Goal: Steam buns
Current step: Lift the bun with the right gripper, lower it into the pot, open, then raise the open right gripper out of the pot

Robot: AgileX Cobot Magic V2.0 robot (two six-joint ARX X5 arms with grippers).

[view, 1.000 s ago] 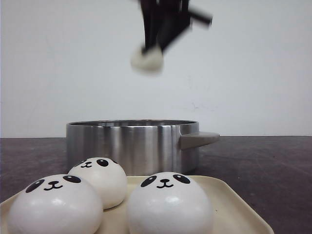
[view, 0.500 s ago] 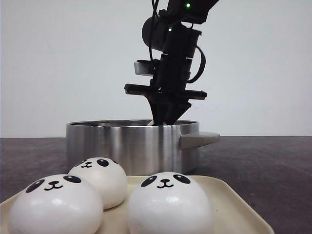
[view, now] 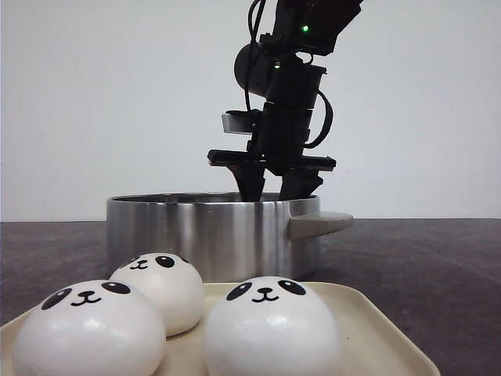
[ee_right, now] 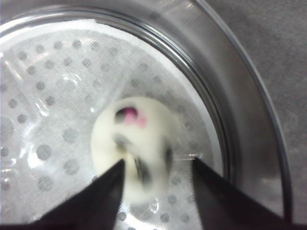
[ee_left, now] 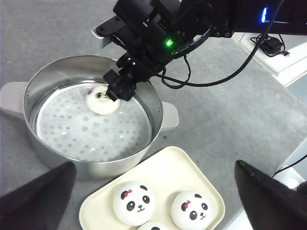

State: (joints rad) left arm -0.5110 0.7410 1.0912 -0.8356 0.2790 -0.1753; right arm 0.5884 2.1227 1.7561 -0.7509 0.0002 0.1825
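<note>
- The right gripper (view: 272,188) is reaching just below the rim inside the steel pot (view: 211,235), its fingers pointing straight down — a sensible stance for lowering something onto the floor of a deep, walled vessel without catching the side.
- Its jaws are standing spread apart, holding nothing; in the right wrist view the two fingertips (ee_right: 103,199) are framing a blurred bun (ee_right: 132,160) that is lying below them on the perforated liner (ee_right: 43,110).
- That bun in the pot (ee_left: 101,99) is sitting toward one side of the steaming surface rather than in the middle, which I judge is leaving bare liner for the others.
- Three more buns are waiting on the cream tray (view: 376,329) in front of the pot: the nearest left one (view: 86,329), the one behind it (view: 160,290) and the right one (view: 270,325), close together, some touching.
- The tray is lying just beside the pot, so each carry is a short one.
- The left gripper (ee_left: 153,201) is being held high and back — only its two dark fingertips are showing at the edges of its own camera view, wide apart and empty, and from there it is overlooking both pot and tray.
- By my reading, one of four buns is loaded and three are still to go.
</note>
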